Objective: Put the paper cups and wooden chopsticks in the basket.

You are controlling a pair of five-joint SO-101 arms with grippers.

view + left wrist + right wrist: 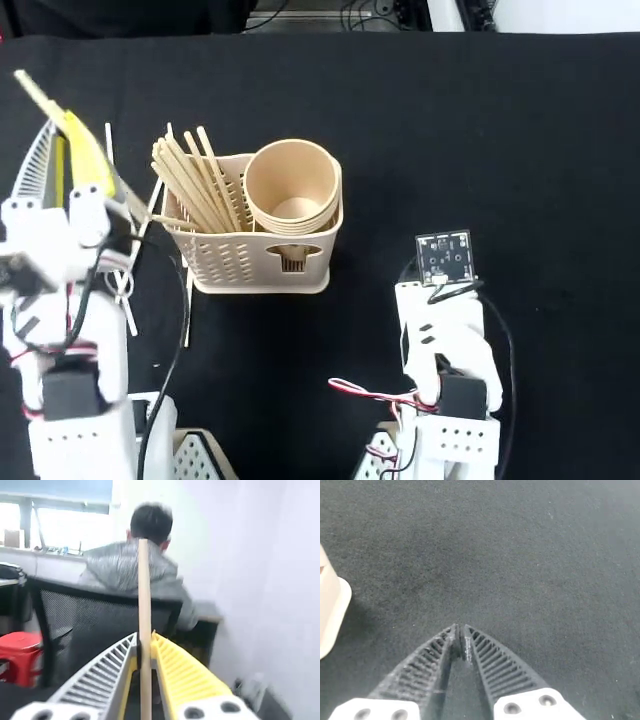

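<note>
A beige basket [255, 265] stands left of the table's middle. Stacked paper cups [291, 188] fill its right half and several wooden chopsticks [190, 180] lean in its left half. My left gripper [50, 135] is raised at the far left, shut on one wooden chopstick [144, 630] that sticks out past its fingertips [30, 90]. In the left wrist view it points up and away from the table. My right gripper [459, 635] hangs shut and holds nothing, low over the black cloth to the right of the basket [330, 610].
The table is covered in black cloth [500, 130]. Chopsticks lie beside the left arm, near the basket's left wall. The right arm's base [445, 400] sits at the front edge. Cables lie beyond the table's back edge.
</note>
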